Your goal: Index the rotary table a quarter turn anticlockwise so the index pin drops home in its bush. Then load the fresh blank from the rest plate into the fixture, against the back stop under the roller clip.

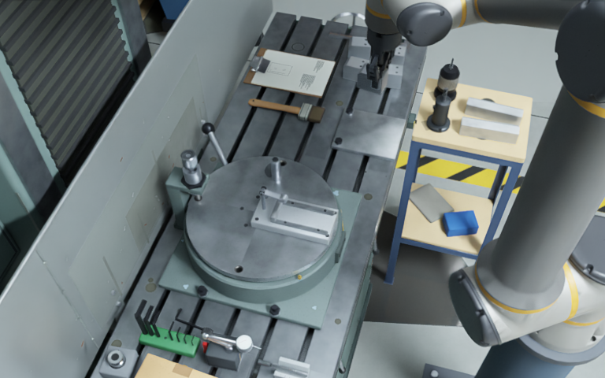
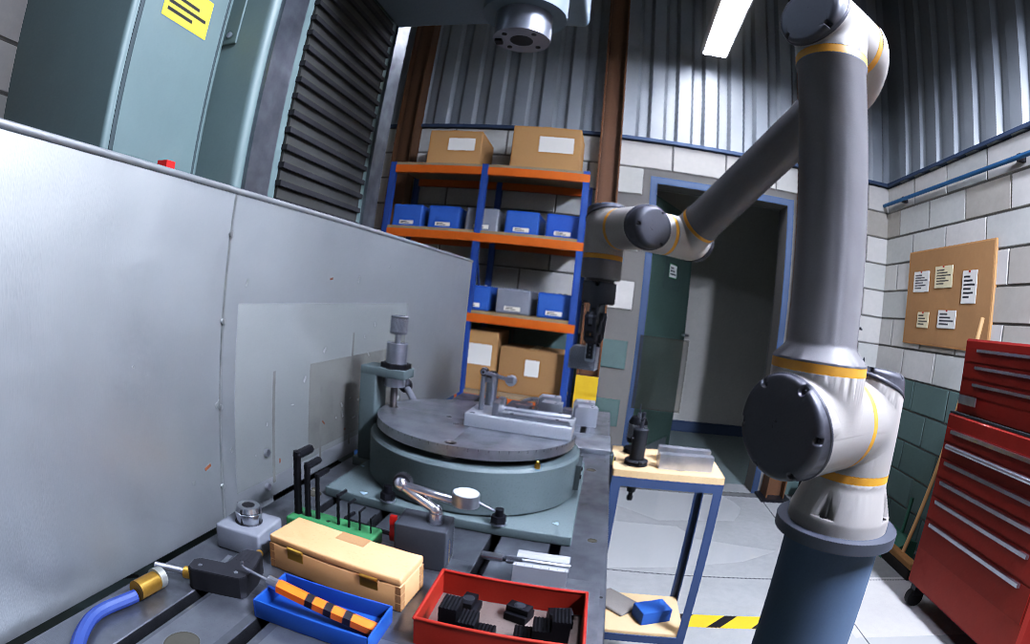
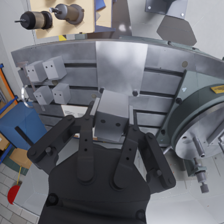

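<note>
At the far end of the slotted machine bed, above the flat rest plate (image 1: 369, 133), my gripper (image 3: 111, 110) is closed on the grey blank (image 3: 111, 118) and holds it in the air, its two small holes facing the wrist camera. Several similar grey blocks (image 3: 47, 80) sit on the bed beyond it. The round rotary table (image 1: 261, 220) stands mid-bed. It carries the open fixture (image 1: 296, 217), empty, with its roller clip post (image 1: 263, 196) at one end. The index pin plunger (image 1: 191, 167) stands on its bracket at the table's left rim.
A grey splash guard (image 1: 134, 133) runs along the bed's left side. A clipboard (image 1: 292, 71) and a brush (image 1: 287, 109) lie near the rest plate. A blue-framed trolley (image 1: 464, 147) with a tool holder and bars stands right of the bed. Hex keys (image 1: 167, 336) sit at the near end.
</note>
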Available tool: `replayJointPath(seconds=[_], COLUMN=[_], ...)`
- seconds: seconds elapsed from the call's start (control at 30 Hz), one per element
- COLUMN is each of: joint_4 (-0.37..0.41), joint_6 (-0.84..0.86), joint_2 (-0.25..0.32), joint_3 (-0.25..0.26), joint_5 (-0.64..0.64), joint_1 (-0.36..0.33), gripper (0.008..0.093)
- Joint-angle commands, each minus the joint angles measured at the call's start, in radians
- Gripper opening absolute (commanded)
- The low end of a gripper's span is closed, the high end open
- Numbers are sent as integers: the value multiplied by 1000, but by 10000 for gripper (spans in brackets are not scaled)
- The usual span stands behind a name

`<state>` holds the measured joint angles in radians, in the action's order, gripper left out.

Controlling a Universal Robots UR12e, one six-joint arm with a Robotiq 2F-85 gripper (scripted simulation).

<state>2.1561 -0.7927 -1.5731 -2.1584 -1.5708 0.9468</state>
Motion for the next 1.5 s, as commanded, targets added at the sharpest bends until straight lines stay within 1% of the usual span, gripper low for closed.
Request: replayJointPath(seconds=[0.0, 0.37, 0.73, 1.07, 1.47], joint_4=[1, 0, -2, -7, -15], joint_6=[-1, -28, -84, -162, -284], joint_2=[-2, -24, -65, -109, -156], joint_3=[1, -21, -59, -99, -138], joint_5=[0, 0, 0, 0, 0], joint_1=[-1, -28, -85, -163, -284], gripper=[80, 80, 80, 80, 80])
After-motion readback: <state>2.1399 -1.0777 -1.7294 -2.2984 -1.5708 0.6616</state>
